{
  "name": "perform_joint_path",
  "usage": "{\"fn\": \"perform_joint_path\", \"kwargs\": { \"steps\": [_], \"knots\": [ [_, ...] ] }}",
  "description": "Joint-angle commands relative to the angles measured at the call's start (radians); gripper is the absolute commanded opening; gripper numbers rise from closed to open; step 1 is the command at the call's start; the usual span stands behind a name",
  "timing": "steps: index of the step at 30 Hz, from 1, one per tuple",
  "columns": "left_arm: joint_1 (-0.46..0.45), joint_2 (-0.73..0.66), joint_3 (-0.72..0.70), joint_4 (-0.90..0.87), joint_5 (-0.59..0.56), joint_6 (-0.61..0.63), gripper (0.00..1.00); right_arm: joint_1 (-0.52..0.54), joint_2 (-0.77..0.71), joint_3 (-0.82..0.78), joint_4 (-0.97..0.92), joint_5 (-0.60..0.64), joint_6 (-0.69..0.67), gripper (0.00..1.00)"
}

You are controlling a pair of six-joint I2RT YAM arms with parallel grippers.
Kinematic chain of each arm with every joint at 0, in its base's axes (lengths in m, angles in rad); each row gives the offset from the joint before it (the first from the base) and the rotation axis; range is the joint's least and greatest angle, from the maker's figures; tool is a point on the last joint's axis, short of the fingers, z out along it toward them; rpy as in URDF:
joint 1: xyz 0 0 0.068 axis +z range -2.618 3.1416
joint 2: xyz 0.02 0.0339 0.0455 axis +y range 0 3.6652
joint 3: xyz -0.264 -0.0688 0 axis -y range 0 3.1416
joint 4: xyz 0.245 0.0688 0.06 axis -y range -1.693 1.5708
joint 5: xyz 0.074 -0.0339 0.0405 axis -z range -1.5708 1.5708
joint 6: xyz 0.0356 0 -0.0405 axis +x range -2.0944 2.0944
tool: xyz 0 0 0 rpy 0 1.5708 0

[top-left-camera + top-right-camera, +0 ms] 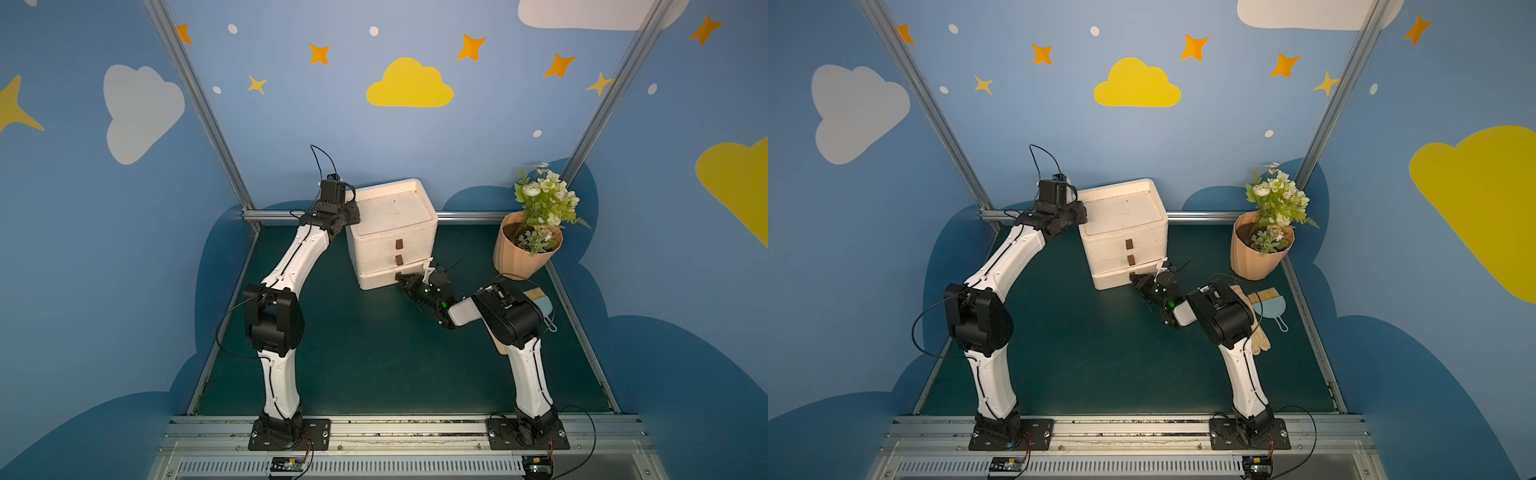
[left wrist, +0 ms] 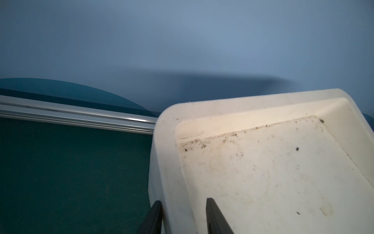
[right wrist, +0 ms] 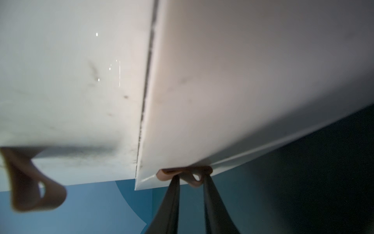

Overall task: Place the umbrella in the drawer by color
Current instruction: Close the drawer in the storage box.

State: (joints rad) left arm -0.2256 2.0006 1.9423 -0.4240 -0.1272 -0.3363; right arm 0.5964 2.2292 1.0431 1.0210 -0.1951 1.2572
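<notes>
Drawers [image 1: 392,245] on green mat [image 1: 353,353], blue walls [image 1: 332,137]

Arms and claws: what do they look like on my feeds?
The left arm and right arm have white curved shells, bulky black joint housings and thin black cables looping outside. The right wrist shows a green light. The left claw and right claw have slim flat black fingers.
</notes>
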Motion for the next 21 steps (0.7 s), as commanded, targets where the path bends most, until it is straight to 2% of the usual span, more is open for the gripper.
{"fn": "perform_joint_path", "kwargs": {
  "steps": [1,11,17,21],
  "knots": [
    [-0.026,-0.021,-0.031,-0.075,0.106,0.091,0.37,-0.012,0.016,0.052,0.0,0.04,-0.011,0.22],
    [-0.026,-0.025,-0.031,-0.083,0.104,0.092,0.37,-0.021,0.027,0.111,-0.055,0.048,-0.018,0.25],
    [-0.025,-0.05,-0.027,-0.093,0.107,0.094,0.45,-0.014,-0.007,0.08,-0.056,0.047,-0.037,0.28],
    [-0.019,-0.089,-0.024,-0.103,0.102,0.102,0.54,-0.01,-0.082,-0.009,-0.046,0.051,-0.05,0.4]
  ]
}}
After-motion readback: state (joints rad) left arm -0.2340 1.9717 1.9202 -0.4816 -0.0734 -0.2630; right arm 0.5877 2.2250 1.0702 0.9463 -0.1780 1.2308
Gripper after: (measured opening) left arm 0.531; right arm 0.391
